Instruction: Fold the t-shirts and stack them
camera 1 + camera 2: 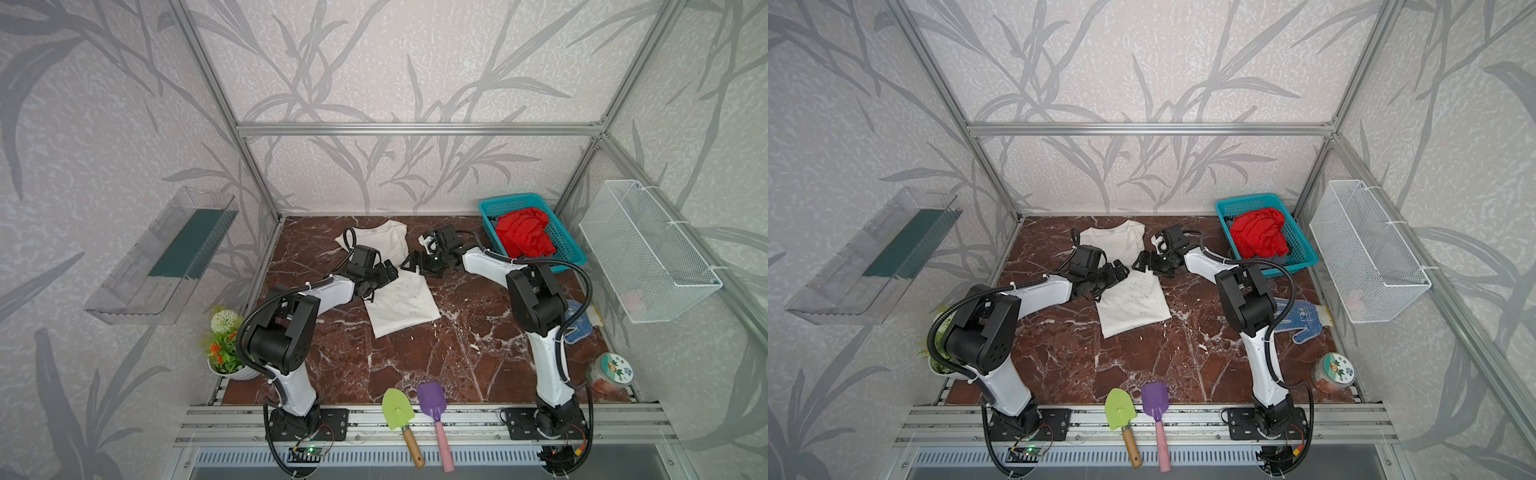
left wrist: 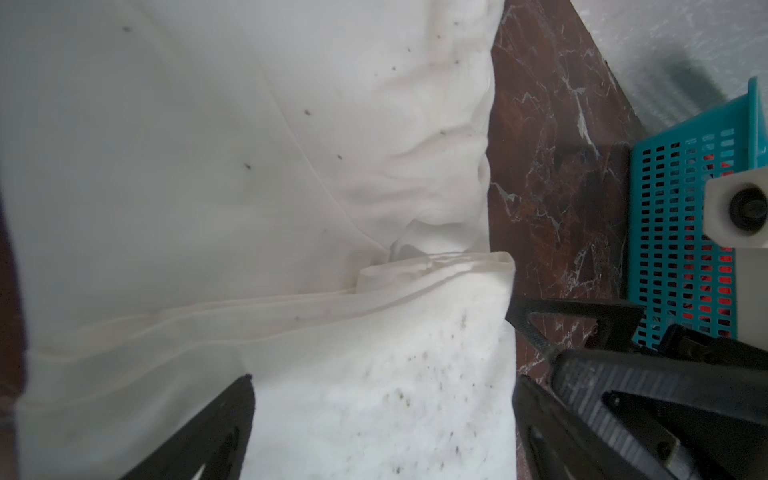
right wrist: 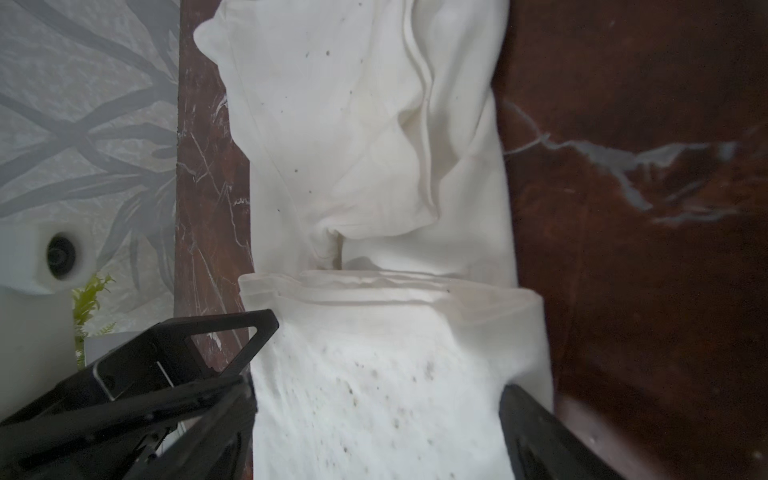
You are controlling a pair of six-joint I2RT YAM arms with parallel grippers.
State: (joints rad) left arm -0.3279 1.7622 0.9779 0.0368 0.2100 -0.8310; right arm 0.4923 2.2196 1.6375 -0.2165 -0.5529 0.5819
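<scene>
Hovering over the middle of the white shirt (image 1: 399, 303), my left claw (image 1: 388, 274) and right claw (image 1: 413, 266) stand with jaws apart and grip nothing. Both wrist views show only bare cloth between the fingers.

The shirt lies on the marble surface (image 1: 457, 340) as a narrow strip, collar toward the back wall. Its near part is doubled, so the hem crosses the middle on top of the cloth. The claws sit at opposite ends of that hem, each on its own side. This is probably because a cross fold needs both corners carried level; one corner alone would drag the cloth askew. Jaws spread this wide also suit a pinch on several layers at once.

I judge the folding about half done, since the far part with the collar lies flat and uncovered.

The red shirt (image 1: 525, 235) waits crumpled in the teal basket (image 1: 573, 261) at the back right, well apart from the work. That leaves the middle of the surface for folding and, in time, for the stack.
</scene>
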